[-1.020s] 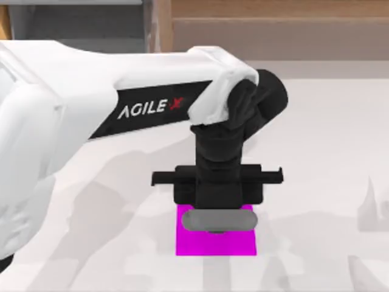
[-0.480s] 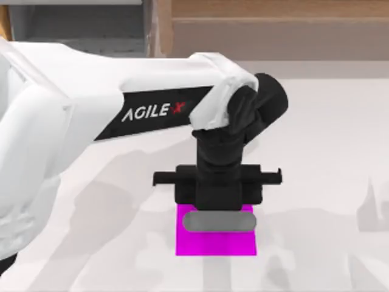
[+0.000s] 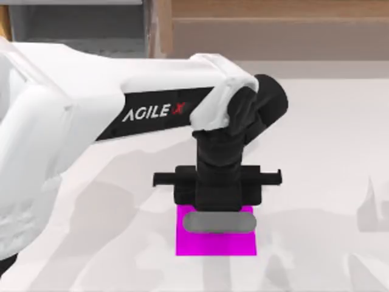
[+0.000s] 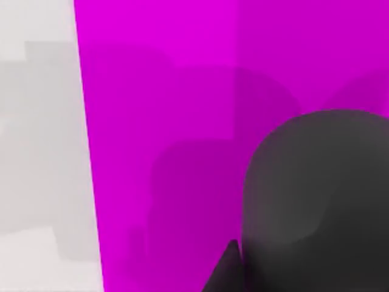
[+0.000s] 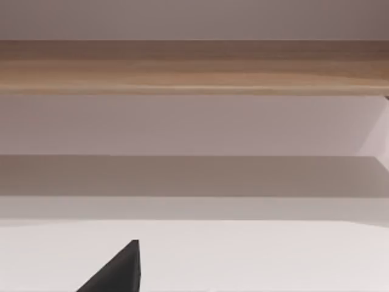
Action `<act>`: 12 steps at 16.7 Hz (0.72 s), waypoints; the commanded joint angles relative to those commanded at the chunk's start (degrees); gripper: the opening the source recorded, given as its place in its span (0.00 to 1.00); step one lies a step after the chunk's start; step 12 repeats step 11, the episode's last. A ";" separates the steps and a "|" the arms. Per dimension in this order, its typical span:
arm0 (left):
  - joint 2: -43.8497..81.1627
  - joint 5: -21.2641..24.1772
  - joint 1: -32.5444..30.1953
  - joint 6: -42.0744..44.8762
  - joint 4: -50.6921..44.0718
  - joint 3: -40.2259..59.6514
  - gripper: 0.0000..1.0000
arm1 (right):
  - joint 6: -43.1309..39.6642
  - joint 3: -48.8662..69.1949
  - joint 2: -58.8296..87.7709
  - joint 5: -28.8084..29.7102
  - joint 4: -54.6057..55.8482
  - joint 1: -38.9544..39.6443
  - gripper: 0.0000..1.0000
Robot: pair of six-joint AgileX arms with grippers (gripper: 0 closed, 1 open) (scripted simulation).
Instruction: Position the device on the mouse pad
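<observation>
**A:** Two arms share this worktop [image 3: 328,152], though only one is busy. The left arm [image 3: 79,128] reaches in from the top view's left, its black wrist pointing straight down over the mouse pad [image 3: 214,244]. The right arm is parked, its wrist camera looking across bare worktop toward a wooden ledge [image 5: 194,67].

**B:** And the device?

**A:** The device [image 3: 219,222] is over the pad, hidden from above by the wrist, directly under the left jaws. The side of it that shows is well inside the pad's side edge. In the left wrist view its grey bulk sits close against the magenta.

**B:** So it looks nearly done. What could spoil it?

**A:** Mostly the release, I'd say. If it is let go while not quite resting on the pad, it could shift as it settles and end up partly on the worktop. A lift that isn't straight up could also drag it sideways, though the magenta showing beside it leaves some room for that.

**B:** How do the jaws stand?

**A:** I cannot tell. The wrist body hides them from above, so whether they are apart or clamped on the device is not visible. They sit right at it, over its middle.
</observation>
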 joint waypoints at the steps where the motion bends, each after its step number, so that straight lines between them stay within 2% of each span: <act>1: 0.00 0.00 0.00 0.00 0.00 0.00 0.68 | 0.00 0.00 0.00 0.00 0.00 0.00 1.00; 5: 0.00 0.00 0.00 0.00 0.00 0.00 0.98 | 0.00 0.00 0.00 0.00 0.00 0.00 1.00; 12: 0.00 0.00 0.00 0.00 0.00 0.00 1.00 | 0.00 0.00 0.00 0.00 0.00 0.00 1.00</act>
